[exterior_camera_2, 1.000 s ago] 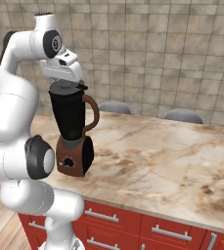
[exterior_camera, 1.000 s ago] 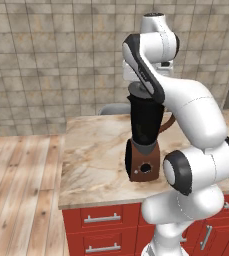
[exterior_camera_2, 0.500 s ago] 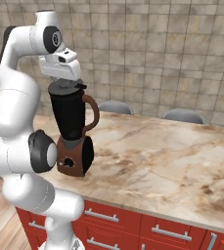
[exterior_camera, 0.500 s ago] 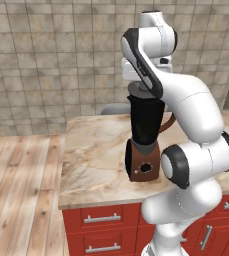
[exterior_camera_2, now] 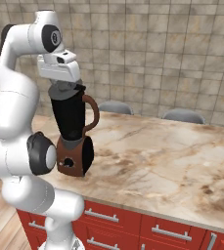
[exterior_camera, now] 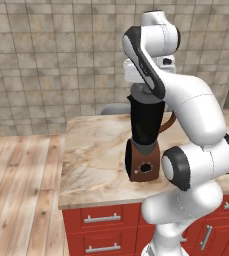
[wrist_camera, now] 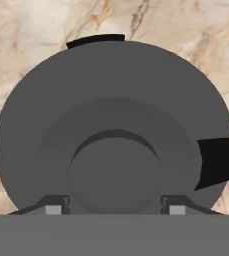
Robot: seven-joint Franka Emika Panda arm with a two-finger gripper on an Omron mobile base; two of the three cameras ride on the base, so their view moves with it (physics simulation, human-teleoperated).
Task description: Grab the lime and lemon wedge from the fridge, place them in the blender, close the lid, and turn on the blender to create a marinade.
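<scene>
Over the last second almost nothing has shifted: the arm has stayed poised above the blender (exterior_camera: 145, 145), the hand settling only slightly, and the lid (wrist_camera: 113, 125) remains directly under it. I take this as the lid-closing step near its end, with the cap being seated or held steady on the jug rather than carried anywhere.

The blender stands on the marble bench (exterior_camera_2: 182, 161) near its front corner, brown base with its dark knob facing the robot, black jug upright, curved brown handle pointing away from the arm. In the right base view the dark grey lid (exterior_camera_2: 64, 88) sits at the jug's mouth, just under the hand.

The claw (wrist_camera: 113, 207) has its fingers wide apart, one fingertip (wrist_camera: 53, 209) on each side of the lid's small centre knob. They flank the knob closely; whether they press on it I cannot tell. Next would come letting go and reaching for the knob on the base.
</scene>
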